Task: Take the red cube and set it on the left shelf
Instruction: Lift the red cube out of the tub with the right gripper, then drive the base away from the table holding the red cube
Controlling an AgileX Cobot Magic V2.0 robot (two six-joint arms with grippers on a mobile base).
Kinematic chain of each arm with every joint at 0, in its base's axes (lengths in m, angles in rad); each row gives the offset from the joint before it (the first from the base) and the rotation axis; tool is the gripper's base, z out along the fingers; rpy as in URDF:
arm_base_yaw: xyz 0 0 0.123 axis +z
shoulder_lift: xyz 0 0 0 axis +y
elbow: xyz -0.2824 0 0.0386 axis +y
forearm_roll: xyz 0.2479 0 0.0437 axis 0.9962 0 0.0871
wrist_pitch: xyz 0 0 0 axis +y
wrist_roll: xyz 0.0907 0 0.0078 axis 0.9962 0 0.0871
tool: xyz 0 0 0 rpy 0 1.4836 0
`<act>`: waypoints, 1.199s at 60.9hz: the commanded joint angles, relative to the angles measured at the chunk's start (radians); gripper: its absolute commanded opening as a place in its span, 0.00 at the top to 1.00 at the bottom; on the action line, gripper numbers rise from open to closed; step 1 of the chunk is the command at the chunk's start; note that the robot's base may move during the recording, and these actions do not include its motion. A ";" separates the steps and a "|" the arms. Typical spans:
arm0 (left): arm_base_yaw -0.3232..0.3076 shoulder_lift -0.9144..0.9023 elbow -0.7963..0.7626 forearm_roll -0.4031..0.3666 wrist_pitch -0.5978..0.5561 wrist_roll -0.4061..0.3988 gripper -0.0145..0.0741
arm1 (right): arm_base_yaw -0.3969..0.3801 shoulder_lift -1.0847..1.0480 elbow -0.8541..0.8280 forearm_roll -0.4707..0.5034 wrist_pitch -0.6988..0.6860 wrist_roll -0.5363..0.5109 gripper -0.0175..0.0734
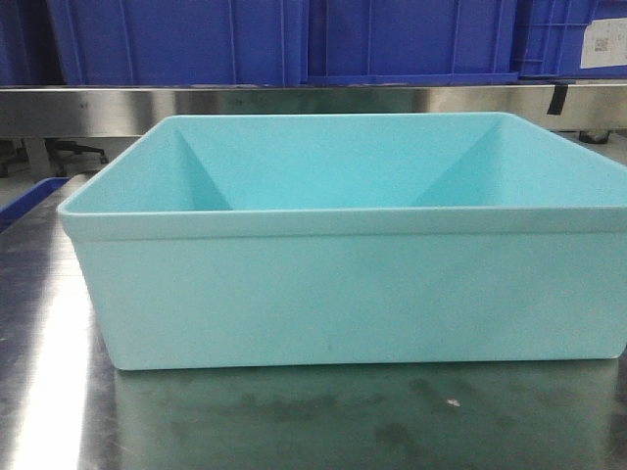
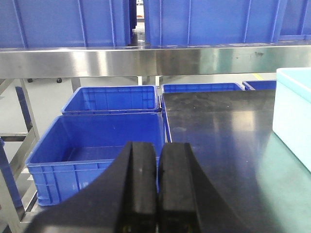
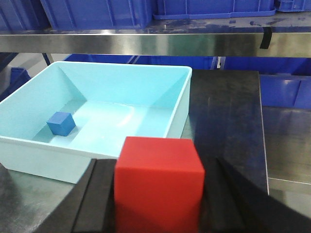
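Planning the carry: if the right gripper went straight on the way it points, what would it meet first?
Probably the near right corner of the teal tub, just ahead of the red cube in the right gripper; depth is unclear, so it might pass above.

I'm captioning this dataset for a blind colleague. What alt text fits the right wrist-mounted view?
The right gripper holds a red cube between its black fingers, close to the camera. Behind it sits a light teal tub with a small blue cube inside, below a steel shelf carrying blue crates.
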 commanded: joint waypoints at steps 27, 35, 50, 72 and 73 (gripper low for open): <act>-0.001 -0.015 0.023 -0.005 -0.088 -0.001 0.72 | 0.002 -0.003 -0.006 -0.028 -0.093 -0.011 0.60; -0.001 -0.015 0.023 -0.005 -0.088 -0.001 0.72 | 0.002 -0.003 -0.006 -0.028 -0.093 -0.011 0.60; -0.001 -0.015 0.023 -0.005 -0.088 -0.001 0.72 | 0.002 -0.003 -0.006 -0.028 -0.092 -0.011 0.60; -0.001 -0.015 0.023 -0.005 -0.088 -0.001 0.72 | 0.002 -0.003 -0.006 -0.028 -0.092 -0.011 0.60; -0.001 -0.015 0.023 -0.005 -0.088 -0.001 0.72 | 0.002 -0.003 -0.006 -0.028 -0.092 -0.011 0.60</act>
